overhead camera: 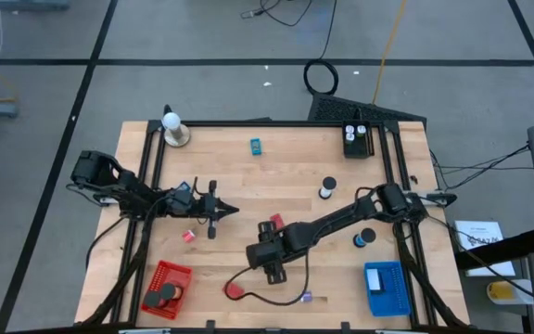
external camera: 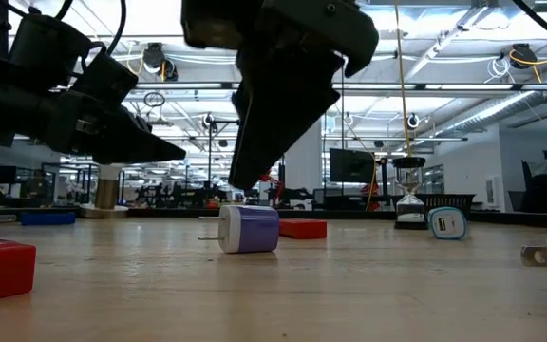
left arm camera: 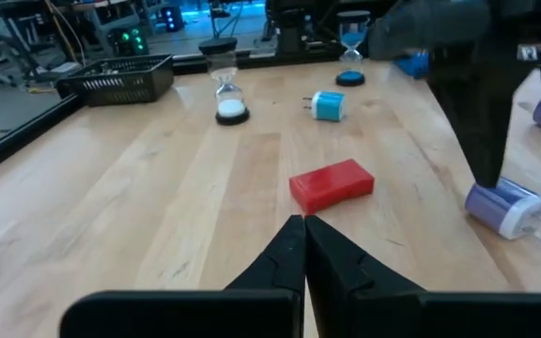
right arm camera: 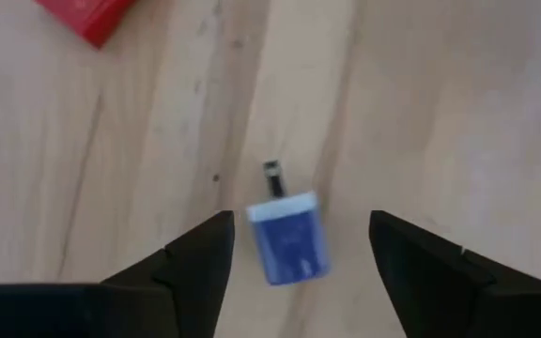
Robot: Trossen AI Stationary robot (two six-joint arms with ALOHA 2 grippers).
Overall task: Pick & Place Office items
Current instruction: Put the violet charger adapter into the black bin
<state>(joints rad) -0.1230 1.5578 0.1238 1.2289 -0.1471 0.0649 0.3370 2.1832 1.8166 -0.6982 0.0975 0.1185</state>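
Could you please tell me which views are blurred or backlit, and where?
Low view: right gripper reads as a dark silhouette against bright ceiling lights. Right wrist view: purple charger looks soft. Left wrist view: shut left gripper and red block look reasonably sharp.

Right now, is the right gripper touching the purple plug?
Apart. In the right wrist view, the open right gripper straddles the purple plug, with bare table showing on both sides.

Overhead, table-level, two wrist views, shared tabletop (overhead camera: pixel 286 176)

Bright, even ceiling light (glare from rows of lamps behind), soft shadows, blurred right wrist view.
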